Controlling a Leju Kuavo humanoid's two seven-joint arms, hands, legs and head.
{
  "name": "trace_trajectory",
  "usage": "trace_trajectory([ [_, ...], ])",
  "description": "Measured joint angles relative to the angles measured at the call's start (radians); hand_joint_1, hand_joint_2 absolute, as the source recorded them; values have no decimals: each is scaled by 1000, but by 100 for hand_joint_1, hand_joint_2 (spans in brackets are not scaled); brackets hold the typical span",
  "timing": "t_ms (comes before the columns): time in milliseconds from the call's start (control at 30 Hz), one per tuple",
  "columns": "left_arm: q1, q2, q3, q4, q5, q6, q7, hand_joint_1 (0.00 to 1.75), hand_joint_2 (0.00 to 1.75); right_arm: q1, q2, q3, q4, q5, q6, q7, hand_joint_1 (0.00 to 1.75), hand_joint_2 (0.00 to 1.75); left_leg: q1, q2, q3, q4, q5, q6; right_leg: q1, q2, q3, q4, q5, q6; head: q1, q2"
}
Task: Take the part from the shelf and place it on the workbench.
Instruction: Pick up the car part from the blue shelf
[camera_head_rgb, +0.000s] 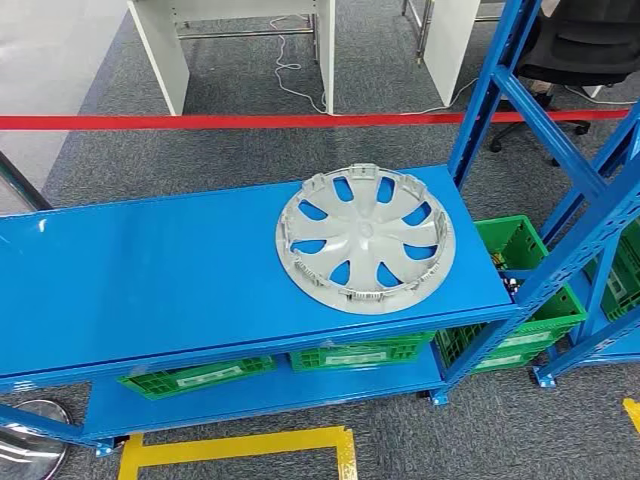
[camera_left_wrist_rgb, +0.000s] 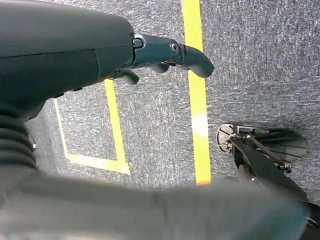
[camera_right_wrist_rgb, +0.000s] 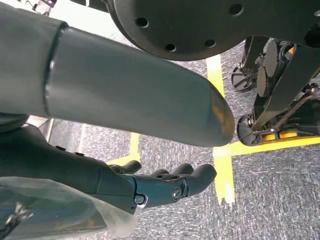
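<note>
Grey wheel cover (camera_head_rgb: 365, 239) at the shelf's (camera_head_rgb: 151, 290) 3 o'clock end; left hand (camera_left_wrist_rgb: 166, 55) and right hand (camera_right_wrist_rgb: 166, 182) released, empty. A one-sided lift risks tipping.

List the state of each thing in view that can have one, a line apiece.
Wheel cover: lying flat on the top board of the blue shelf, inner side up, untouched.
Green crates: sitting on the lower shelf level.
Red tape: stretched taut behind the shelf.
Left robot hand: hanging over the carpet, fingers apart, holding nothing.
Right robot hand: hanging over the carpet, fingers apart, holding nothing.
</note>
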Motion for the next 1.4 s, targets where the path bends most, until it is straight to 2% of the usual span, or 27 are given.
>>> trace_trajectory([
  [33, 0, 0, 0, 0, 0, 0, 0, 0, 175, 0, 0, 0, 0, 0, 0, 0, 0, 58, 0, 0, 0, 0, 0, 0, 0, 0, 0, 0, 0, 0, 0, 0],
  [67, 0, 0, 0, 0, 0, 0, 0, 0, 175, 0, 0, 0, 0, 0, 0, 0, 0, 87, 0, 0, 0, 0, 0, 0, 0, 0, 0, 0, 0, 0, 0, 0],
  [133, 0, 0, 0, 0, 0, 0, 0, 0, 175, 0, 0, 0, 0, 0, 0, 0, 0, 175, 0, 0, 0, 0, 0, 0, 0, 0, 0, 0, 0, 0, 0, 0],
  [567, -2, -1, 5, 2, -3, 8, -6, 0, 175, -4, 0, -23, 0, 21, -1, -6, 0, 175, 0, 0, 0, 0, 0, 0, 0, 0, 0, 0, 0, 0, 0, 0],
  [867, -23, -18, 60, 21, -37, 76, -64, 0, 175, -31, 9, -200, 1, 178, -14, -62, 0, 175, 0, 0, 0, 0, 0, 0, -1, 0, 0, 0, 0, 0, 0, 0],
  [1233, -59, -54, 167, 56, -93, 182, -153, 0, 175, -75, 42, -504, 15, 405, -39, -160, 0, 175, -1, 0, 0, 0, 0, 0, -1, 0, 0, 0, 0, 0, 0, 0],
  [1267, -62, -57, 177, 59, -98, 192, -162, 0, 131, -80, 46, -533, 17, 424, -42, -171, 0, 175, -1, 0, 0, 0, 0, 0, -1, 0, 0, 0, 0, 0, 0, 0],
  [1367, -71, -67, 207, 68, -113, 223, -186, 0, 0, -92, 55, -613, 20, 477, -52, -207, 0, 44, -1, 0, 0, 0, 0, 0, -1, 0, 0, 0, 0, 0, 0, 0],
  [1400, -74, -70, 218, 71, -118, 233, -195, 0, 0, -96, 58, -640, 20, 496, -55, -221, 0, 0, -1, 0, 0, 0, 0, 0, -1, 0, 0, 0, 0, 0, 0, 0],
])
